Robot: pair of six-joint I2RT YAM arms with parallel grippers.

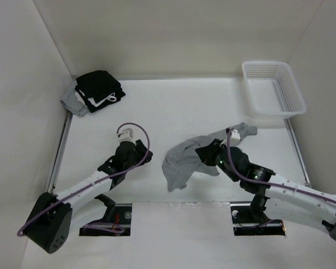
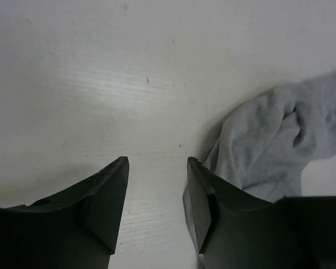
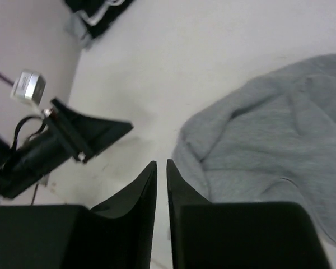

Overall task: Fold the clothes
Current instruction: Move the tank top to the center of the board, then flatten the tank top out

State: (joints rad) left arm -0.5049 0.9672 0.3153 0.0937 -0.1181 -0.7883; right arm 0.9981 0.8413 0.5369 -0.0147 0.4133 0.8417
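Getting ready to fold: the grey clothes (image 1: 182, 159) lie crumpled, left of the basket (image 1: 275, 116). The left gripper (image 2: 157, 190) is part open and empty; the right gripper (image 3: 161, 179) is nearly closed, empty. Next they likely must pinch 2 edges and pull it flat.

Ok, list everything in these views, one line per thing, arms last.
grey garment: one, mid-grey, crumpled on the table right of centre
black garments: one folded pile, black with a white mark, far left corner
pale grey garment: one, pale grey, at that pile's left side
basket: one, white, far right corner
table: one, white, under everything
left gripper: one, black, jaws apart with nothing between, just left of the grey garment
right gripper: one, black, jaws a narrow gap apart with nothing between, by the grey garment's edge
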